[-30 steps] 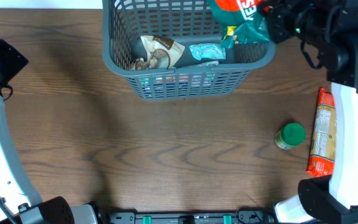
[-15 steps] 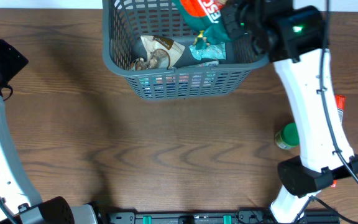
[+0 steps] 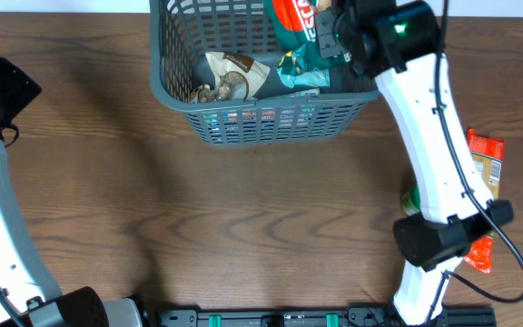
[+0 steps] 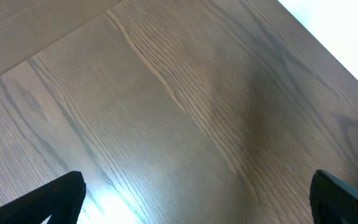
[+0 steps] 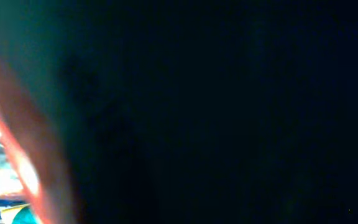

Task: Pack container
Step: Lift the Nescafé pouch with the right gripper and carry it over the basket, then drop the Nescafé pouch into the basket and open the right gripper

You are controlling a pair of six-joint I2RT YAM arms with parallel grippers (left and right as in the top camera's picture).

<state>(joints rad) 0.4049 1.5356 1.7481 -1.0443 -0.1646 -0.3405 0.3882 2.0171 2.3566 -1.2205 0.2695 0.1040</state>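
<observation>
Pinching the edge of a snack bag (image 3: 291, 18), the right tool (image 3: 328, 25) has its two fingers drawn close together on the packet. From where I stand it hangs above the far right part of the container (image 3: 165, 84). The bag is orange-red on top with white lettering and teal-green lower down. Its lower end dips inside the container's rim, over a pale blue packet (image 3: 303, 78) lying on the bottom. Whether the bag touches that packet I cannot tell. The right wrist camera is almost wholly blocked: a dark green surface fills it, with an orange-red strip down the left side and a glimpse of packets at the far left edge.

The container is the big dark grey basket with slotted sides, standing at the far edge of the bench (image 3: 243, 209), a little right of the middle. Just left of the blue packet, a brown and white packet (image 3: 230, 77) also lies inside it.

The white right arm (image 3: 434, 136) stretches from its base at the near right side across to the container. A green-lidded jar (image 3: 409, 202) peeks out just beside the arm, mostly hidden behind it. Further right, an orange packet (image 3: 487, 163) lies lengthwise on the bench, partly hidden by the arm.

The left tool (image 4: 202, 194) is well away at the left side, its fingers spread wide with nothing between them, only bare wood grain beneath.
</observation>
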